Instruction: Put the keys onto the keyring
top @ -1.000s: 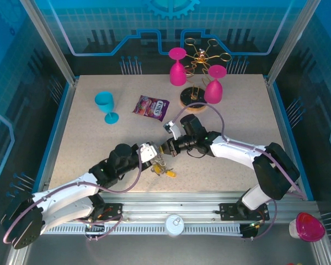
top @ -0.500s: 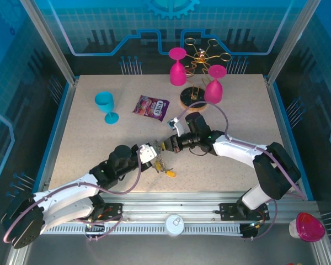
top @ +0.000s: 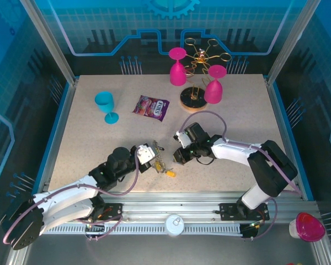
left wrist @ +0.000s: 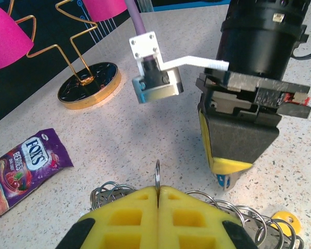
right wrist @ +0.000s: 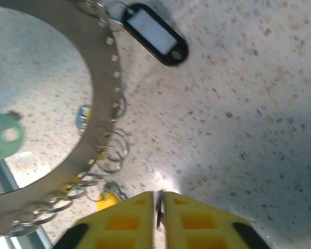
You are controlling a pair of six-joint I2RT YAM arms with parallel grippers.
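The keyring (right wrist: 101, 119) is a wide grey band fringed with small split rings. My left gripper (left wrist: 158, 188) is shut on its thin edge (left wrist: 157, 176), holding it well above the table (top: 160, 164). Keys hang from it with tags: black (right wrist: 155, 33), pale teal (right wrist: 2, 137), blue (right wrist: 84, 115) and yellow (top: 170, 173). My right gripper (top: 176, 156) hovers just right of the ring, its yellow pads (right wrist: 129, 223) nearly together with a thin dark piece (right wrist: 158, 207) pinched between them. In the left wrist view a blue-tagged key (left wrist: 224, 180) sticks out below the right gripper (left wrist: 227, 167).
A blue goblet (top: 106, 105) stands at the left and a purple candy bag (top: 151, 107) lies in the middle back. Two pink goblets (top: 177, 65) (top: 214, 83) flank the gold wire rack's round base (top: 191, 99). Speckled tabletop (top: 231, 116) stretches to the right.
My right gripper has pulled back to the right, away from the left gripper and the keyring, and dropped lower. The left gripper has stayed nearly still with the ring.
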